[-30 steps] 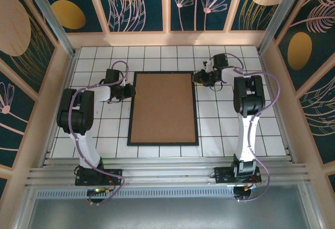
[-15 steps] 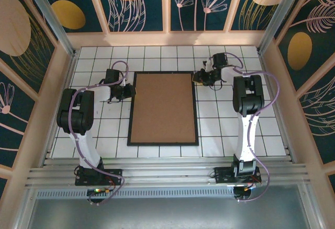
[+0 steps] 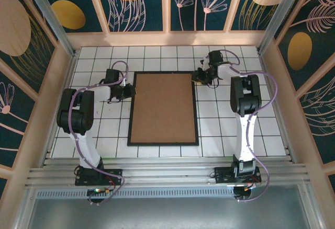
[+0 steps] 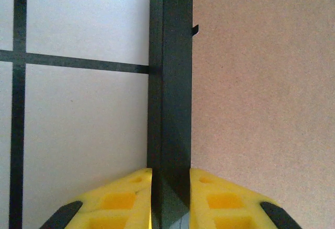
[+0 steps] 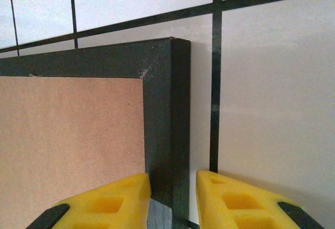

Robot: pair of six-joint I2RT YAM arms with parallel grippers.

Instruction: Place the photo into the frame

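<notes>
The frame [image 3: 131, 109] lies flat on the tiled table, its black rails around a plain brown backing board [image 3: 163, 109]. The photo is hidden. My left gripper [image 3: 130, 91] sits on the frame's left rail. In the left wrist view the rail [image 4: 170, 82] is pinched between both yellow fingers [image 4: 120, 197] of that gripper [image 4: 170, 187]. My right gripper [image 3: 198, 77] straddles the right rail close to the far right corner. In the right wrist view that rail [image 5: 167, 109] touches the left finger [image 5: 115, 197] of this gripper [image 5: 174, 187], with a thin gap to the right one.
White tiles with dark grout lines [image 3: 225, 114] surround the frame on all sides. Patterned walls and wooden posts [image 3: 272, 82] close in the table at the back and both sides. Both arms' bases stand at the near edge.
The right wrist has shifted slightly to the far left, toward the frame's corner. The left arm and the frame have not moved.
</notes>
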